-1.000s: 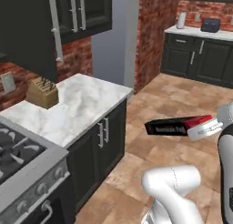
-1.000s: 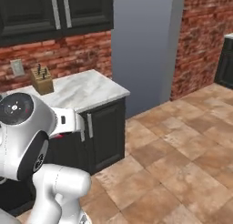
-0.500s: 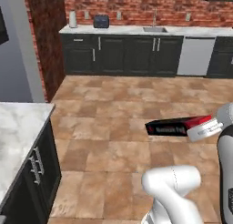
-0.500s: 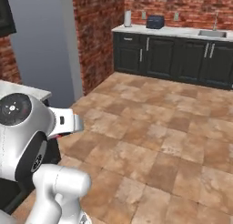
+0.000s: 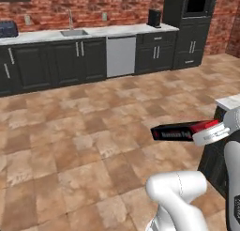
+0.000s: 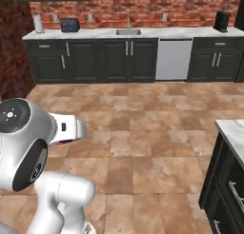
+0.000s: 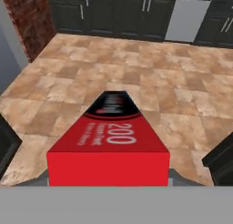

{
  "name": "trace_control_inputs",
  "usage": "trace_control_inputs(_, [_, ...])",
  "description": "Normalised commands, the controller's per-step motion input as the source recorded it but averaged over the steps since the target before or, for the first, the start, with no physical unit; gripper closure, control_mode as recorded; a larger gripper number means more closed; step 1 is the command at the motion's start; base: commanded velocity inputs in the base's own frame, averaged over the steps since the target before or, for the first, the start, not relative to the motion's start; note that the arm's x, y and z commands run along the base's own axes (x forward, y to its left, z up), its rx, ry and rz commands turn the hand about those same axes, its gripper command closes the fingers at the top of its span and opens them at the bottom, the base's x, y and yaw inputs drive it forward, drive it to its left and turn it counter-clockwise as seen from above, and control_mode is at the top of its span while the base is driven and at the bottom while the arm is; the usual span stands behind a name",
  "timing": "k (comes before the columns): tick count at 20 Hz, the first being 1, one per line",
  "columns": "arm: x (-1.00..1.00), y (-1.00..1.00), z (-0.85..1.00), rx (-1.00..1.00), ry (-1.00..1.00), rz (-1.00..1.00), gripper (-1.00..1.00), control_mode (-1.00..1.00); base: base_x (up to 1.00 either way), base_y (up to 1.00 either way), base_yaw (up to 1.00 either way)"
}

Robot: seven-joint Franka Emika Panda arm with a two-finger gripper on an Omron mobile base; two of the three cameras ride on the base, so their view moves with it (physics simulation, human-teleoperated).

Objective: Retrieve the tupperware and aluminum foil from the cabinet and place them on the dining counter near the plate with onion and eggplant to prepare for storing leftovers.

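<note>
The aluminum foil is a long black box with a red end and hangs level over the tiled floor. My gripper is shut on its red end. In the hand view the aluminum foil runs away from the camera, red end nearest, with my gripper clamped around it at the bottom. A white marble counter corner on a dark base lies just right of the arm; I cannot tell whether it is the dining counter. The tupperware, cabinet, plate, onion and eggplant are out of view.
Brown tiled floor stretches ahead. Along the brick back wall runs a row of dark base cabinets with a sink, a grey dishwasher and a toaster. The marble counter's edge stands close on the right.
The base has turned, so both base views have swung from the stove-side counter and upper cabinet to the far wall with the sink. The foil box stays gripped in the same pose.
</note>
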Motion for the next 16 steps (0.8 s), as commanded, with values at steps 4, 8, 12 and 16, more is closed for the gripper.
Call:
trace_control_inputs(4, [0.00, 0.00, 0.00, 0.00, 0.00, 0.00, 1.00, 1.00, 1.00, 0.39, -0.54])
trace_control_inputs(8, [0.00, 0.00, 0.00, 0.00, 0.00, 0.00, 1.00, 1.00, 1.00, 0.43, -0.50])
trace_control_inputs(12, [0.00, 0.00, 0.00, 0.00, 0.00, 0.00, 1.00, 1.00, 1.00, 0.51, -0.45])
trace_control_inputs(16, [0.00, 0.00, 0.00, 0.00, 0.00, 0.00, 1.00, 1.00, 1.00, 0.46, -0.48])
